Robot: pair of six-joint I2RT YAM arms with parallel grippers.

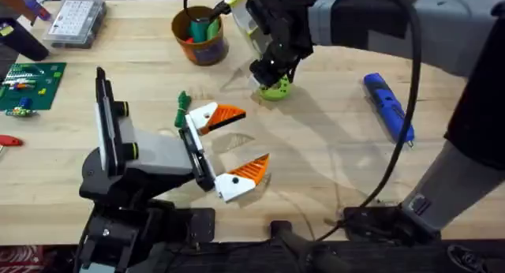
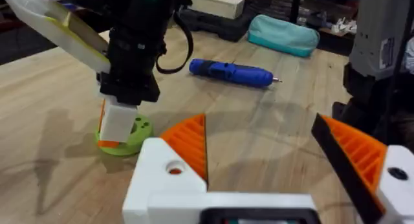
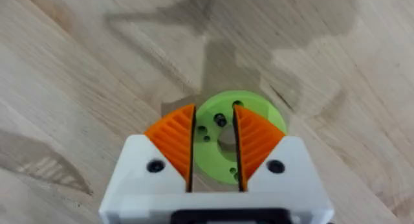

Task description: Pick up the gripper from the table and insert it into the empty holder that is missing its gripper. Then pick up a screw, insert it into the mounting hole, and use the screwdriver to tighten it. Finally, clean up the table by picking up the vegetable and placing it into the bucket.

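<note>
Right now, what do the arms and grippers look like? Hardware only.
Both grippers, left and right, have white bodies with orange ribbed wedge pads and a dark screw hole per finger. The arm links are black and grey, and a black cable loops along the right arm.

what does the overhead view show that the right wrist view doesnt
Overhead alone: the bucket, the screwdriver lying on the table, the left gripper with its fingers spread open, a green circuit board and a clear parts box.

Clearer in the right wrist view: the small holes in the top of the green holder, seen between the orange pads.

Both: the right gripper directly over the green holder, on the wooden table.
</note>
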